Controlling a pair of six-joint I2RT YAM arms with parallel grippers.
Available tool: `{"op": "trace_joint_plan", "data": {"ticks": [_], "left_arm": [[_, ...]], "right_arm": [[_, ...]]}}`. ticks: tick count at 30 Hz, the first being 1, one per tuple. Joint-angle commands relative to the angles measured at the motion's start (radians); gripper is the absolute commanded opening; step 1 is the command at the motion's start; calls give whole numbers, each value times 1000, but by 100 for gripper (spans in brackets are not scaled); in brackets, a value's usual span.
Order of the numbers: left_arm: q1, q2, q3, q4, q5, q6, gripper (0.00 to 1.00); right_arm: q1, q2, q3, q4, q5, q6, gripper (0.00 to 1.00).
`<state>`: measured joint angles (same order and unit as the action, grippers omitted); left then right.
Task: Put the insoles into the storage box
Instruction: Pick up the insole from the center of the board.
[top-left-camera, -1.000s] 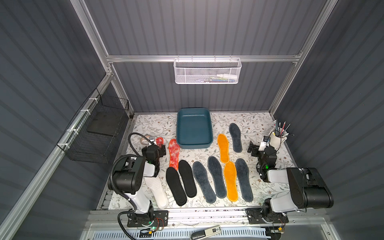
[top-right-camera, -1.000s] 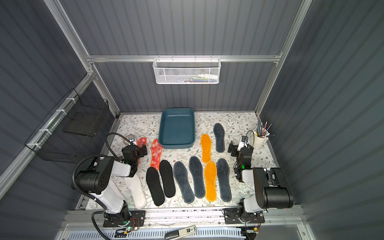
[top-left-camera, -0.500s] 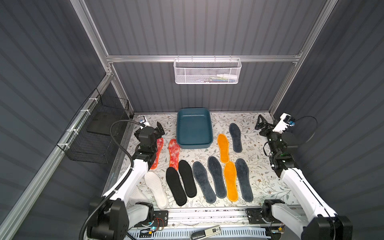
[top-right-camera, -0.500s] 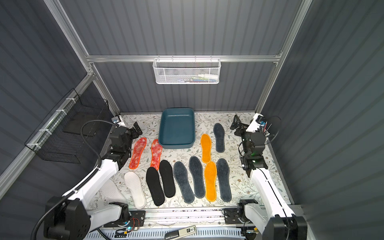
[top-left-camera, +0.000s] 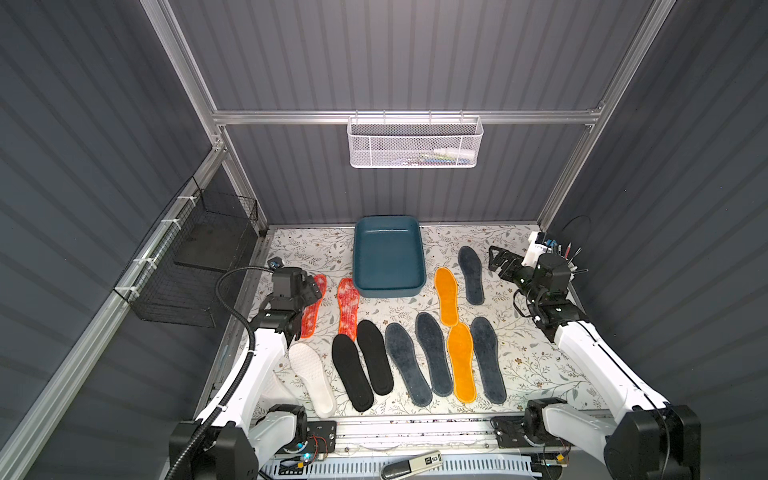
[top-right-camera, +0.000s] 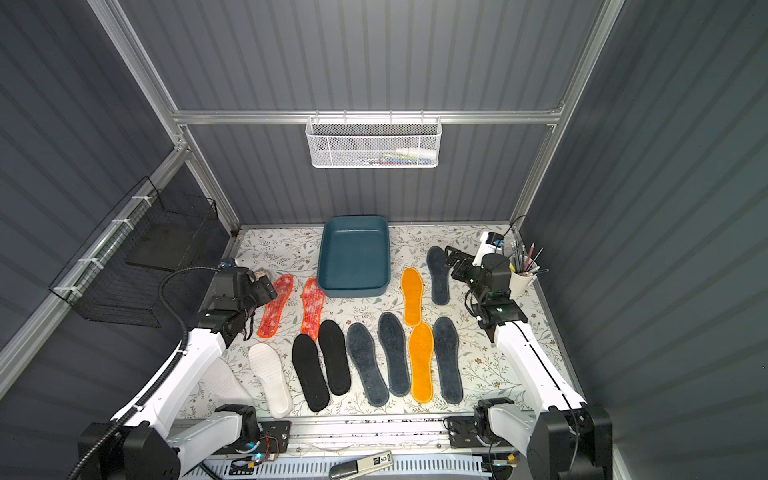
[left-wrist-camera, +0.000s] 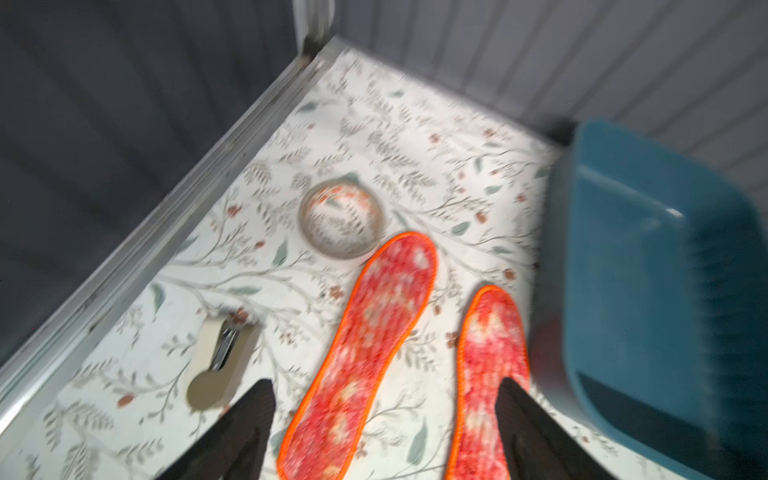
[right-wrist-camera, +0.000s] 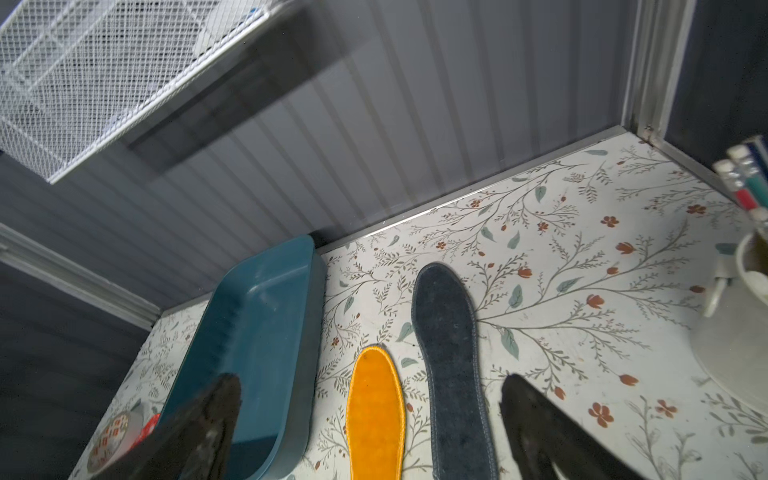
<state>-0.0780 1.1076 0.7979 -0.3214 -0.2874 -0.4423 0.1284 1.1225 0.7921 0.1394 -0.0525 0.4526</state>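
The teal storage box (top-left-camera: 388, 253) (top-right-camera: 353, 253) stands empty at the back middle of the table. Insoles lie flat in front of it: two red-orange mottled (top-left-camera: 348, 307) (left-wrist-camera: 365, 345), two white (top-left-camera: 311, 378), two black (top-left-camera: 351, 374), two orange (top-left-camera: 446, 295) (right-wrist-camera: 376, 415) and several grey-blue (top-left-camera: 471, 274) (right-wrist-camera: 451, 353). My left gripper (top-left-camera: 309, 286) (left-wrist-camera: 384, 386) hovers open over the leftmost red-orange insole (top-right-camera: 276, 303), holding nothing. My right gripper (top-left-camera: 500, 259) (right-wrist-camera: 372, 382) hangs open and empty above the far orange and grey-blue insoles.
A white mesh basket (top-left-camera: 415, 143) hangs on the back wall and a black wire basket (top-left-camera: 199, 257) on the left wall. A pen cup (top-right-camera: 521, 278) stands at the right edge. A tape roll (left-wrist-camera: 340, 220) and a small beige tool (left-wrist-camera: 220, 361) lie near the left rail.
Both arms have unfolded from the front of the table and reached toward the back. Since half a second ago the left gripper has dropped toward the red-orange insoles and the right has shifted inward.
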Motion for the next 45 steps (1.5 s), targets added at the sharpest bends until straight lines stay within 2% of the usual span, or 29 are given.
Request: {"op": "trace_joint_plan", "data": {"ticks": [1, 5, 8, 10, 19, 27, 34, 45], "left_arm": [[48, 45, 49, -78, 97, -29, 82], [92, 185, 110, -86, 141, -23, 80], [159, 298, 153, -76, 256, -25, 76], [180, 355, 175, -68, 290, -31, 74], [187, 483, 210, -76, 262, -11, 68], [186, 557, 220, -81, 206, 11, 68], [186, 624, 239, -54, 231, 11, 66], [185, 688, 269, -87, 242, -4, 56]], "right_arm": [[40, 42, 50, -130, 12, -45, 99], [73, 69, 86, -180, -10, -38, 99], [94, 77, 87, -189, -22, -30, 99], [104, 78, 85, -197, -23, -23, 99], [117, 98, 76, -201, -25, -5, 99], [119, 107, 84, -206, -34, 4, 99], [119, 101, 87, -206, -34, 4, 99], [118, 77, 97, -223, -21, -6, 99]]}}
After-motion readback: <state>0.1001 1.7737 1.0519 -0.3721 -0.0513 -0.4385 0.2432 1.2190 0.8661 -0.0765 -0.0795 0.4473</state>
